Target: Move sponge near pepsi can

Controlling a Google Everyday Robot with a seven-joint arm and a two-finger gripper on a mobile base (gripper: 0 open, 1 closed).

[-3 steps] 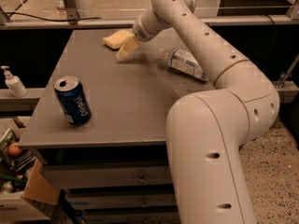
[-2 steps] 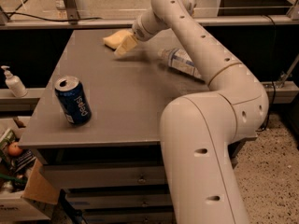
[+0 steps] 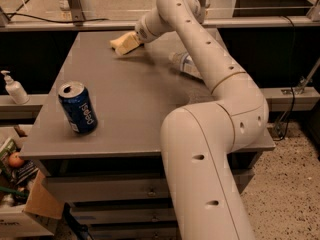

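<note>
The pale yellow sponge (image 3: pixel 118 42) lies at the far side of the grey table (image 3: pixel 130 104), left of centre. My gripper (image 3: pixel 133 42) is at the sponge's right end, low over the table top and touching or overlapping it. The pepsi can (image 3: pixel 78 108), dark blue with a silver top, stands upright near the table's front left corner, far from the sponge. My arm reaches from the front right across the table to the back.
A clear plastic water bottle (image 3: pixel 185 64) lies on its side at the back right, partly behind my arm. A white soap dispenser (image 3: pixel 14 88) stands on a ledge left of the table. A cardboard box (image 3: pixel 37 204) with clutter sits on the floor at lower left.
My gripper has shifted a little left, closer onto the sponge. The can and the bottle have not moved.
</note>
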